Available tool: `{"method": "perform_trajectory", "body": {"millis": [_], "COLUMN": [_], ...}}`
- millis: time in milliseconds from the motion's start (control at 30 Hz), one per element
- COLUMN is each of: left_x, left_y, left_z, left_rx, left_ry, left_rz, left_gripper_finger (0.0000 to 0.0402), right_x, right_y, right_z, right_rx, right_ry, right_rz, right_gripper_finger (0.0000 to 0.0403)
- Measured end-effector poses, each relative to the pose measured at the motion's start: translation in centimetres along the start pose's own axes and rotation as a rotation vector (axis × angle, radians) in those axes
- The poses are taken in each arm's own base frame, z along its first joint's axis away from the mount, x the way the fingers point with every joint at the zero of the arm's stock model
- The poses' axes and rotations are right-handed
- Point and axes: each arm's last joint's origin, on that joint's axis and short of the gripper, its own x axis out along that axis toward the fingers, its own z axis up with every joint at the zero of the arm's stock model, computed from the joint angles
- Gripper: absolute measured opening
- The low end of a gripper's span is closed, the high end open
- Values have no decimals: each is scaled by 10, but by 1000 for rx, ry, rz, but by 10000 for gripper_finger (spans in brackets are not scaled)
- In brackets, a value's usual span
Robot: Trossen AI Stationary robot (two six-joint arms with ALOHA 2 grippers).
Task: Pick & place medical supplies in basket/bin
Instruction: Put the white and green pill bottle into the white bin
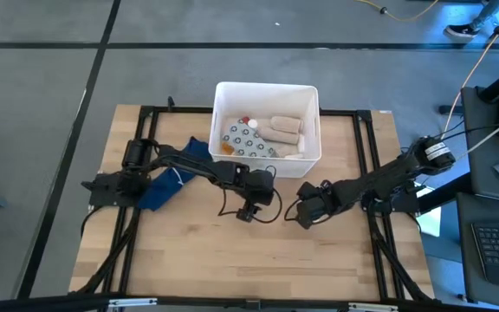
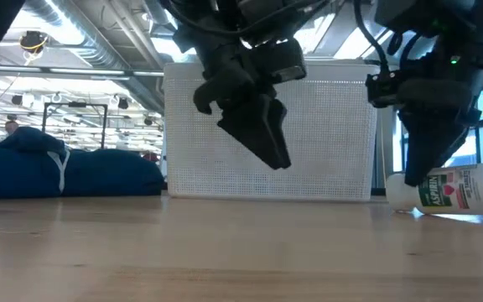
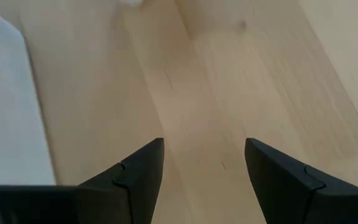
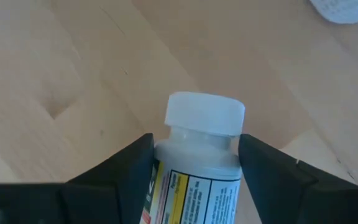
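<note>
The white bin (image 1: 267, 86) stands at the table's far middle. It holds beige rolls (image 1: 282, 127) and a grey ring-patterned packet (image 1: 243, 139). In front of the bin's right corner, a white bottle (image 2: 455, 189) with a green and red label lies on its side, low at the table. My right gripper (image 4: 194, 146) is shut on it. My left gripper (image 1: 249, 211) hangs open over bare wood in front of the bin, with nothing between its fingers (image 3: 142, 168). In the low view it tilts down, clear of the table (image 2: 262, 138). My right gripper pinches the bottle's shoulder (image 4: 197, 140), just below the white cap (image 4: 205, 112), between its two fingers. The fingers come steeply from above and lie across the bottle. The bottle lies about level, cap toward the table's left; whether it rests on the wood I cannot tell.
A blue cloth (image 1: 176, 173) with a white cord lies at the left, under my left arm. Another white item (image 4: 344, 9) shows at the edge of the right wrist view. Bare wood stretches toward the near edge.
</note>
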Motion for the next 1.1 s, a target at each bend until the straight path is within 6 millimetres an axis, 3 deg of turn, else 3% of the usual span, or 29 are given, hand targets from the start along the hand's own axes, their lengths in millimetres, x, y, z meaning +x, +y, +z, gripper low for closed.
{"method": "perform_trajectory", "body": {"millis": [200,533,700,900,1100], "left_x": [-1,-14,-22,-21,-29], "left_y": [-3,-17,-25,-39,-52], "left_z": [-11,-47,-58,-65,-94], "left_rx": [-62,-304,-360,-302,-389], "left_ry": [118,542,709,709,574], "left_rz": [-32,-80,0,-55,-136], "left_gripper_finger": [216,214,214,214,214], "right_x": [4,18,19,19,23], "right_y": [1,8,9,9,12], "right_z": [4,7,7,7,9], "right_rx": [2,-30,-75,-80,-124], "right_ry": [34,88,78,78,56], "right_rz": [37,100,117,116,136], "right_gripper_finger": [232,233,233,233,232]}}
